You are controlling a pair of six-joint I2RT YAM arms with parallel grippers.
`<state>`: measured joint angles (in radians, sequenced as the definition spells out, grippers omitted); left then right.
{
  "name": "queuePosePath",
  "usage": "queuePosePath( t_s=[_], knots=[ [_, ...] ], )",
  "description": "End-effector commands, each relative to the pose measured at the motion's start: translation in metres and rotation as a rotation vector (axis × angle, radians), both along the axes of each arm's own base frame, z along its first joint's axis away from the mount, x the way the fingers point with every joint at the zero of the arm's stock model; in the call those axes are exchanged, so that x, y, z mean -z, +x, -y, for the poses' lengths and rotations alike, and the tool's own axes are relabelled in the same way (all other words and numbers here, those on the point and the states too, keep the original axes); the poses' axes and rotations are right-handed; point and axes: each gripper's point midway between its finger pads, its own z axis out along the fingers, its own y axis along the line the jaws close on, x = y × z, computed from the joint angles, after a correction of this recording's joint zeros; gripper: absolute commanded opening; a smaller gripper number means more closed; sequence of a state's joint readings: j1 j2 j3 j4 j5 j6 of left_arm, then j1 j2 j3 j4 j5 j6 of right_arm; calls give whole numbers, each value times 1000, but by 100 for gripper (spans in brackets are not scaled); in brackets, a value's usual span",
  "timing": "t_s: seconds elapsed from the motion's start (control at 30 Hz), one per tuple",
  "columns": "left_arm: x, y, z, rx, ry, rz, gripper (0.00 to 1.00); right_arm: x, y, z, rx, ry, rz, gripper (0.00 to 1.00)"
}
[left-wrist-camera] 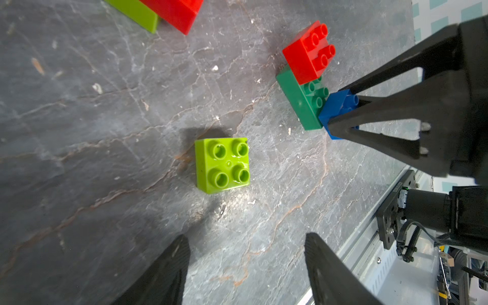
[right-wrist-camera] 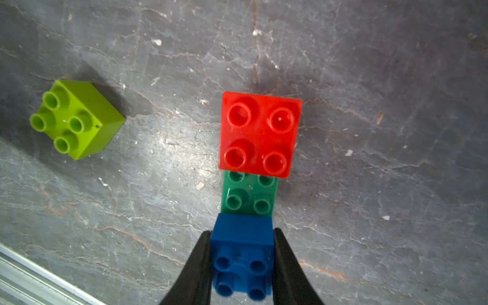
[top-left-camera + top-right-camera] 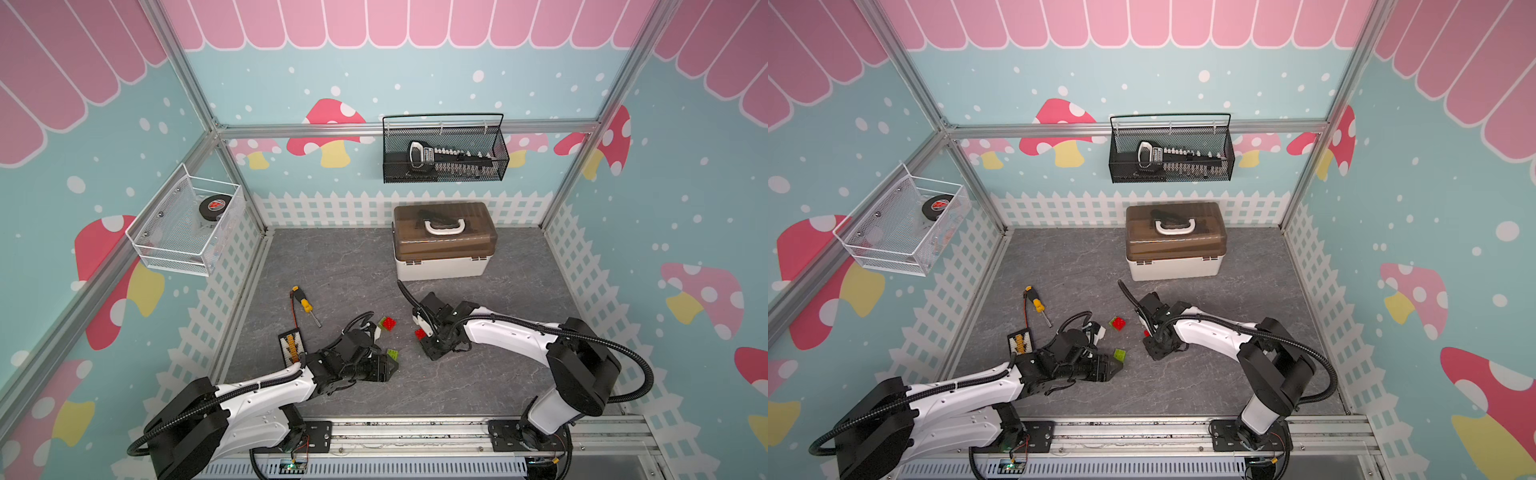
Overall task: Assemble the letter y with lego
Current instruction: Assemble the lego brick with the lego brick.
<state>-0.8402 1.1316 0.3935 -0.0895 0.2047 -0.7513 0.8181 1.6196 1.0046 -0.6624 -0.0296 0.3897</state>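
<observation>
The letter y [image 2: 250, 184] is part-built on the grey surface [image 2: 383, 132]. A dark green bar [image 2: 249, 198] lies flat with a red brick [image 2: 260, 133] pressed onto one end, studs up. At the bar's other end a blue brick [image 2: 243, 248] sits over the last studs. The right end effector [image 2: 241, 232] pinches it on two opposite sides, fingers closed tight against it. Whether the blue brick is fully seated cannot be told.

Off to one side, apart from the cluster, a lime brick [image 1: 223, 165] rests alone, studs up. The left end effector [image 1: 245, 236] is near it, its fingers spread wider than the brick, holding nothing and not touching it.

Farther off, a second red brick [image 3: 389, 323] sits touching a second lime brick [image 3: 382, 321]. Beyond these lie a yellow-handled screwdriver [image 3: 305, 305] and, toward the back wall, a closed toolbox [image 3: 444, 245].
</observation>
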Motion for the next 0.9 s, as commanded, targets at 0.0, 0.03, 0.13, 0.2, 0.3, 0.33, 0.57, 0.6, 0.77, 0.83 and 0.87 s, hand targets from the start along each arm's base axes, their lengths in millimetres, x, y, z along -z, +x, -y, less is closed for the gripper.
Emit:
queuePosePath(
  t_s=[0.0, 0.03, 0.13, 0.2, 0.3, 0.33, 0.57, 0.6, 0.77, 0.83, 0.87],
  knots=[
    [-8, 5, 5, 6, -5, 22, 71, 16, -18, 29, 1, -120, -71, 14],
    [-8, 5, 5, 7, -5, 22, 71, 18, -18, 30, 1, -121, -72, 14],
    [-8, 5, 5, 8, -4, 22, 71, 24, -22, 32, 13, -126, -85, 14],
    [-8, 5, 5, 9, -3, 25, 71, 27, -24, 34, 24, -126, -94, 14],
    [-8, 5, 6, 11, 0, 23, 71, 30, -27, 35, 39, -123, -100, 14],
    [-7, 5, 6, 11, 0, 21, 71, 30, -28, 36, 42, -122, -101, 14],
    [-7, 6, 6, 13, 2, 23, 71, 30, -36, 36, 56, -92, -122, 14],
    [-7, 6, 6, 13, 3, 23, 71, 29, -35, 38, 58, -106, -118, 14],
    [-5, 5, 6, 11, 2, 19, 71, 28, -38, 41, 53, -110, -127, 14],
    [-5, 5, 6, 11, 2, 21, 71, 26, -39, 43, 49, -118, -124, 14],
    [-6, 5, 6, 11, 0, 21, 71, 24, -39, 43, 49, -116, -123, 14]
  ],
)
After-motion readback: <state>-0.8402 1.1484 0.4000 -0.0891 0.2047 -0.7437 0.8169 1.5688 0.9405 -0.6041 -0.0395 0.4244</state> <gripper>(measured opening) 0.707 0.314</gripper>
